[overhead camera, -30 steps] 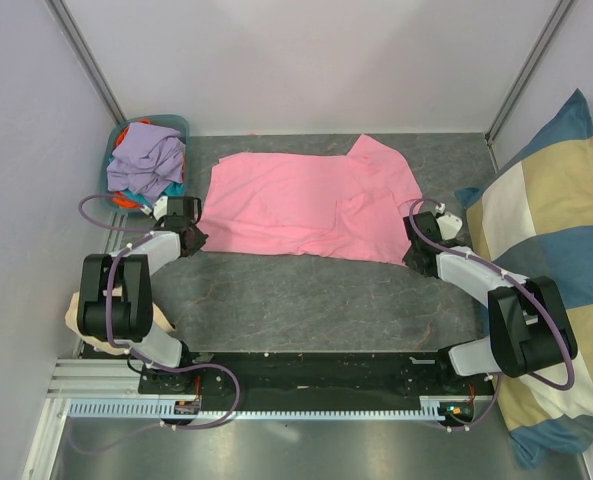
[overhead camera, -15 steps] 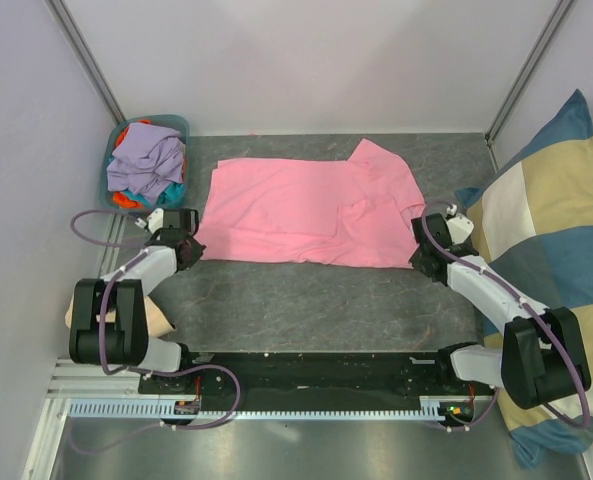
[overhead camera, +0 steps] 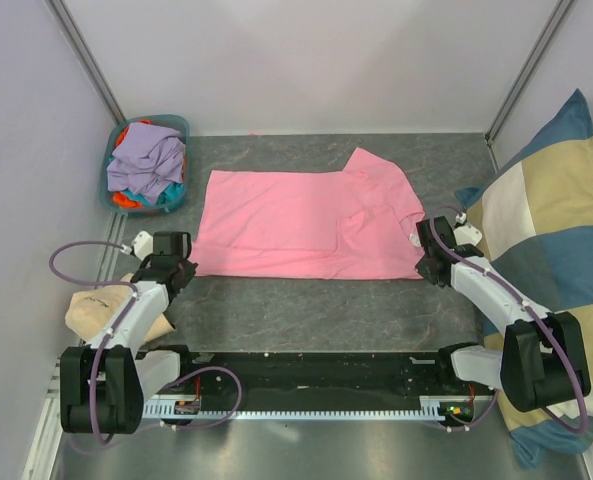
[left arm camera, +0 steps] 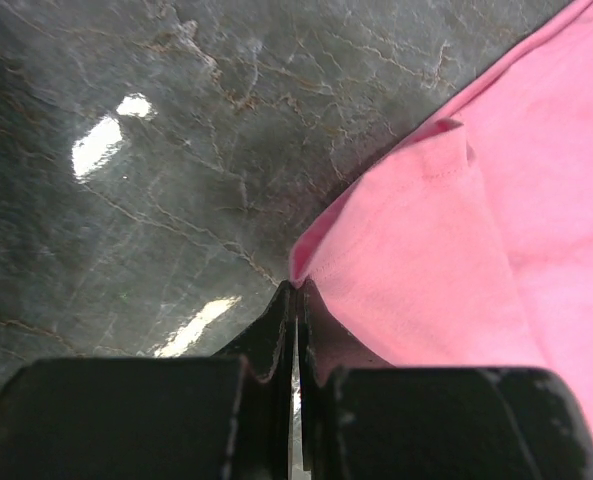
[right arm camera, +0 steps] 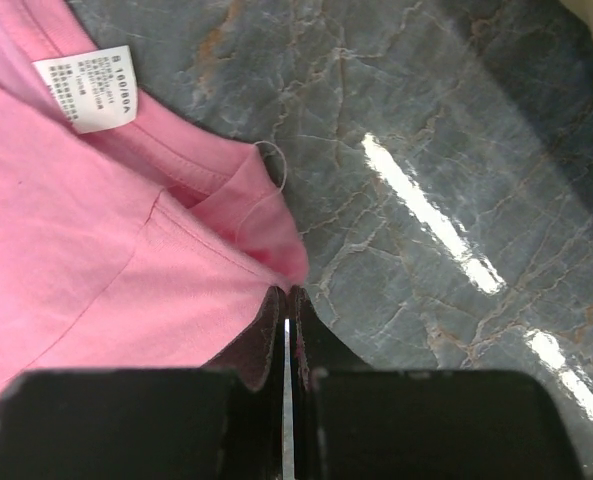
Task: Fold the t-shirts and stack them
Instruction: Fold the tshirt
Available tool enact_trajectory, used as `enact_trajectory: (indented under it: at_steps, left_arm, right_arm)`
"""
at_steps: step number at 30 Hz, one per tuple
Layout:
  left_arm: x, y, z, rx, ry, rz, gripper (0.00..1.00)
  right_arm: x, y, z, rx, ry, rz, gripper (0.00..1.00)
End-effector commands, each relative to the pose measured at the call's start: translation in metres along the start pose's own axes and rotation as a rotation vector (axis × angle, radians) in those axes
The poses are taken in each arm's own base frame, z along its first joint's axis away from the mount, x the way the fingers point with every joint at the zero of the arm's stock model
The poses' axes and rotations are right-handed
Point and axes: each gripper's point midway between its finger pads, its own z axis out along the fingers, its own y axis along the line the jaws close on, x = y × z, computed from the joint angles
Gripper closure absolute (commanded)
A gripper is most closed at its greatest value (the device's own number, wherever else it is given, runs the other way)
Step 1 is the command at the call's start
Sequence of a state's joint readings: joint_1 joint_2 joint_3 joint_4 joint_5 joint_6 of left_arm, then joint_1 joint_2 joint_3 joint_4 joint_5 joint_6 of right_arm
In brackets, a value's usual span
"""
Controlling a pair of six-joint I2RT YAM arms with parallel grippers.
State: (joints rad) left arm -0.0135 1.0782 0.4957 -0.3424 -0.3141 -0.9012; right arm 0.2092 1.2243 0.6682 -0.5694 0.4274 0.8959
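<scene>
While prob. tensioning it flat for the first fold, pinching the pink tee (overhead camera: pixel 306 222) at both near corners: left gripper (left arm camera: pixel 296 300) jaws fully closed on the lower-left corner, right gripper (right arm camera: pixel 288 300) jaws closed on cloth beside the neck label (right arm camera: pixel 86 88). Lying spread mid-frame on the table (overhead camera: pixel 326 310), long axis running L-R, neck end seemingly pointing right, hem left. Other tees (overhead camera: pixel 146 160) waiting heaped in the basket (overhead camera: pixel 179 124), upper left of frame.

Table (overhead camera: pixel 306 310): dk grey marbled top, glossy. Pink tee (overhead camera: pixel 296 225) spread flat across far-centre, neck label twd right. Teal basket (overhead camera: pixel 182 126) w/ heaped tees (overhead camera: pixel 146 160) at far-left corner. Checked cushion (overhead camera: pixel 546 230) at right edge.
</scene>
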Motion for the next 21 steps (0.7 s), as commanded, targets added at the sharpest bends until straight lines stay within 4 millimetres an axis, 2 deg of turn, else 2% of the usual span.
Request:
enact_trajectory:
  at_steps: [1, 5, 10, 12, 17, 21]
  left_arm:
    - [-0.014, 0.023, 0.0, -0.081, -0.059, -0.058, 0.98]
    - [-0.011, 0.027, -0.002, -0.08, -0.051, -0.069, 0.98]
    - [0.006, 0.034, -0.004, -0.072, -0.005, -0.09, 0.98]
    - [0.011, 0.034, -0.006, -0.052, 0.011, -0.105, 0.98]
    - [0.024, 0.047, -0.01, -0.061, 0.031, -0.113, 0.98]
    - [0.021, 0.049, -0.017, -0.044, 0.005, -0.125, 0.98]
  right_arm:
    - [0.0, -0.021, 0.001, 0.069, -0.007, 0.02, 1.0]
    - [-0.005, -0.032, -0.001, 0.082, -0.025, 0.048, 1.0]
    - [-0.007, -0.042, -0.003, 0.099, -0.02, 0.059, 1.0]
    - [-0.004, -0.043, -0.003, 0.098, -0.01, 0.058, 1.0]
    - [0.004, -0.045, -0.003, 0.09, 0.013, 0.06, 1.0]
    - [0.009, -0.046, -0.003, 0.084, 0.027, 0.063, 1.0]
